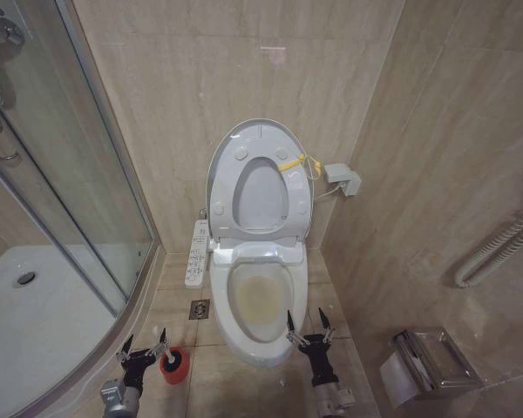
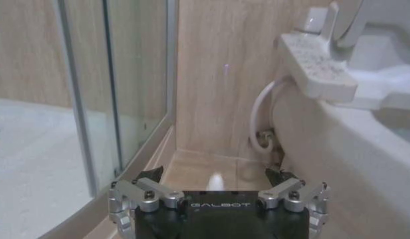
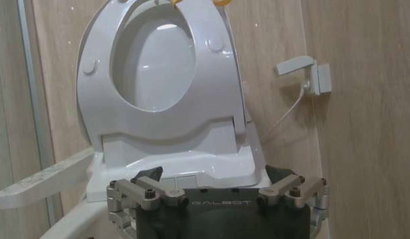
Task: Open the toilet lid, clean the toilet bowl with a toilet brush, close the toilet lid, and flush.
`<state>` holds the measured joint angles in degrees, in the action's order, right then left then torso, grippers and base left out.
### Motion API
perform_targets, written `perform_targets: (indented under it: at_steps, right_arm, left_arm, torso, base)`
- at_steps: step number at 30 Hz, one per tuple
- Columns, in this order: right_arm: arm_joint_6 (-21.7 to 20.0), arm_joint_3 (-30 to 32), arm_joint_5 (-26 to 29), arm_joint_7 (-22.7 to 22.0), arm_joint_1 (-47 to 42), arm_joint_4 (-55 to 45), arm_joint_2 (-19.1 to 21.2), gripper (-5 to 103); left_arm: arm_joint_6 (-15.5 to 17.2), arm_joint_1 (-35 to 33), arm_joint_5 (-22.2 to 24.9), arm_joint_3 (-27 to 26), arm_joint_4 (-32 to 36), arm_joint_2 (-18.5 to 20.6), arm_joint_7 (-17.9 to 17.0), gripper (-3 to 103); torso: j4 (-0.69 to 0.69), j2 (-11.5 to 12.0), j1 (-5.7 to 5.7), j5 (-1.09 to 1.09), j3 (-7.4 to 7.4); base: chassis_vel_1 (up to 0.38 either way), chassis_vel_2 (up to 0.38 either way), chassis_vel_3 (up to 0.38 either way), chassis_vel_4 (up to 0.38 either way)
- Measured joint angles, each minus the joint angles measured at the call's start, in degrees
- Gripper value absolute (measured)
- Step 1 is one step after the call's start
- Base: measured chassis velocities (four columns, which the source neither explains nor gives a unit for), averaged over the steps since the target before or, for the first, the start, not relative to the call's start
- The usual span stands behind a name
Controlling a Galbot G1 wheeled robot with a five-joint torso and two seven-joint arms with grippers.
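Observation:
The toilet lid (image 1: 261, 196) stands raised against the back wall. The ring-shaped seat (image 1: 292, 205) is up in front of it, so the lid (image 3: 155, 64) shows through the seat's hole. Below lies the toilet bowl (image 1: 222, 296), its inside tinted beige. The toilet brush (image 1: 173, 364) sits in its red cup holder on the floor to the left of the bowl. My left gripper (image 1: 145, 341) hangs open just left of the holder, holding nothing. My right gripper (image 1: 306, 320) is open at the bowl's front right rim, facing the raised seat (image 3: 211, 94).
A long white button panel (image 1: 197, 252) juts out at the bowl's left. The glass shower door (image 1: 78, 192) and shower tray (image 1: 35, 331) close off the left side. A floor drain (image 1: 200, 309), a wall box (image 1: 343, 178) and a metal paper holder (image 1: 431, 361) are nearby.

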<state>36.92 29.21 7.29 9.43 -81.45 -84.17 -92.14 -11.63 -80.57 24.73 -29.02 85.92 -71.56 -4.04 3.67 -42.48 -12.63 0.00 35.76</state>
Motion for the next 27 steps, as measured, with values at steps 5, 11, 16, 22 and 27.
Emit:
perform_targets:
  at_steps: [5, 11, 16, 22, 27]
  right_arm:
    - [-0.1, 0.0, 0.0, 0.0, 0.3, 0.4, 0.0, 100]
    - [-0.3, 0.0, 0.0, -0.1, 0.7, 0.8, 0.0, 100]
    - [-1.1, -1.1, 0.9, -1.1, 0.7, -0.6, 0.1, 100]
    - [-4.5, -4.1, 3.2, -3.9, 0.7, -5.6, 0.7, 100]
    - [-6.4, -4.9, 3.4, -5.5, 2.4, -9.3, 1.4, 100]
  left_arm:
    - [0.5, -1.7, 0.6, -0.3, 5.8, 0.4, -0.6, 100]
    - [2.3, -5.3, 2.2, -1.3, 20.1, 0.6, -4.6, 100]
    - [9.6, -8.7, 2.3, -1.6, 30.8, 0.3, -14.1, 100]
    - [13.9, -11.4, 2.3, -1.3, 37.1, -0.2, -16.3, 100]
    - [13.8, -11.7, 2.2, 0.3, 38.6, -0.3, -14.3, 100]
  torso:
    - [0.00, 0.0, 0.00, 0.00, 0.00]
    - [0.01, 0.0, 0.00, 0.03, 0.00]
    - [-0.01, 0.0, 0.00, -0.05, 0.00]
    - [0.02, 0.0, 0.00, -0.15, 0.00]
    - [-0.04, 0.0, 0.00, 0.09, 0.00]
  base:
    - [0.000, 0.000, 0.000, 0.000]
    - [0.000, 0.000, 0.000, 0.000]
    - [0.000, 0.000, 0.000, 0.000]
    - [0.000, 0.000, 0.000, 0.000]
    - [0.000, 0.000, 0.000, 0.000]
